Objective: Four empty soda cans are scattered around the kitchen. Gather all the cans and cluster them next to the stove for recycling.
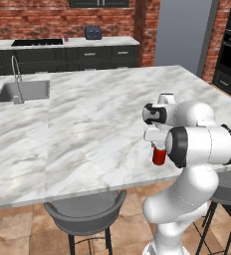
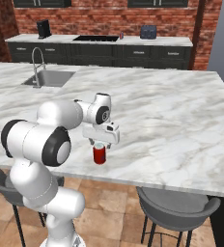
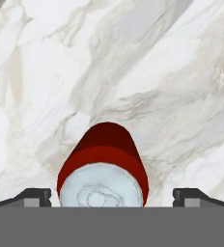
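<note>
A red soda can [image 2: 99, 154] stands upright on the white marble island counter [image 2: 172, 120], close to its front edge; it is also the red soda can [image 1: 159, 156] beside my arm. My gripper [image 2: 99, 144] hangs straight above it, pointing down. In the hand view the red soda can [image 3: 103, 166] with its silver top sits between the fingertips [image 3: 34, 197], which stand wide on either side, apart from it. My gripper [image 3: 113, 198] is open. On the far counter lies the black stove [image 2: 95, 38], and a second small can [image 2: 121, 35] stands right next to it.
A sink [image 1: 25, 91] with a tall faucet [image 1: 16, 74] is set in the island's left part. A dark toaster [image 2: 148, 32] and a coffee machine [image 2: 43, 29] stand on the far counter. Grey stools [image 1: 85, 211] are tucked under the island's front edge.
</note>
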